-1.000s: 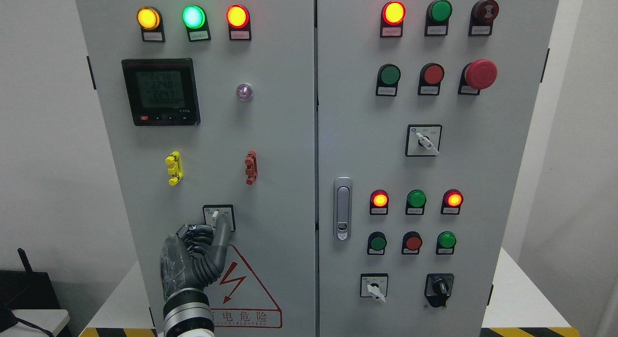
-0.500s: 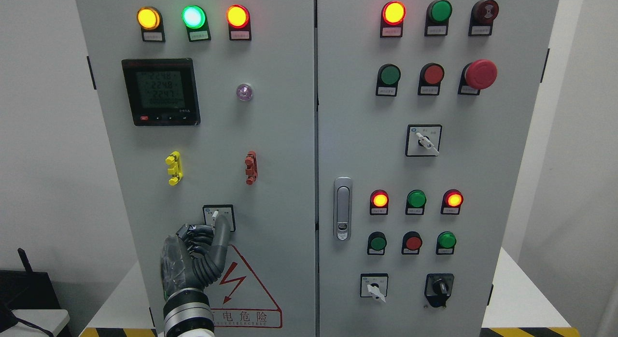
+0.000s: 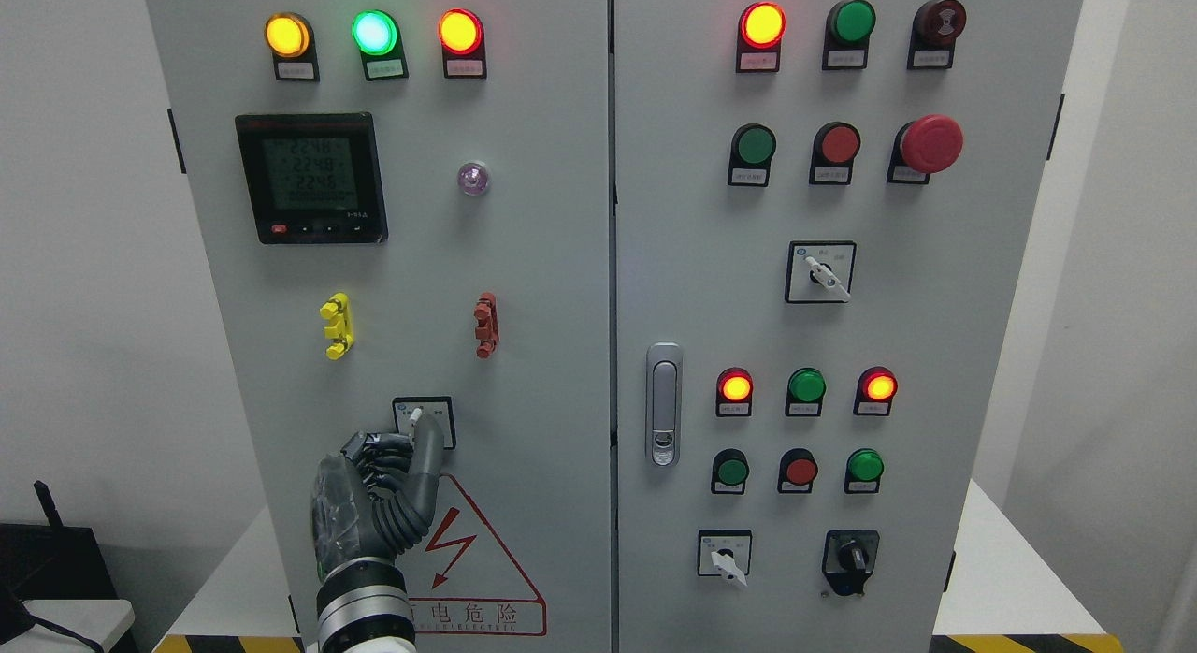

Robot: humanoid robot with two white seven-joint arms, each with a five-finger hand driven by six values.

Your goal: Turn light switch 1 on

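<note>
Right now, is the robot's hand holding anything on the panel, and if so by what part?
The left hand is at the rotary switch on the left door, fingertips against its white knob from below. Whether they actually pinch it cannot be told.

cabinet [image 3: 542, 260]: looking like painted sheet metal, grey, smooth and matt
hand [image 3: 379, 499]: showing dark, ribbed plastic-looking fingers and a glossy clear cover over its back
wrist [image 3: 363, 604]: gleaming as ringed bare metal
lamps [image 3: 374, 33]: glowing through glossy plastic domes
latch [image 3: 664, 405]: shining like brushed metal
meter [image 3: 311, 178]: sitting in a black matt plastic frame with a glossy screen
</note>
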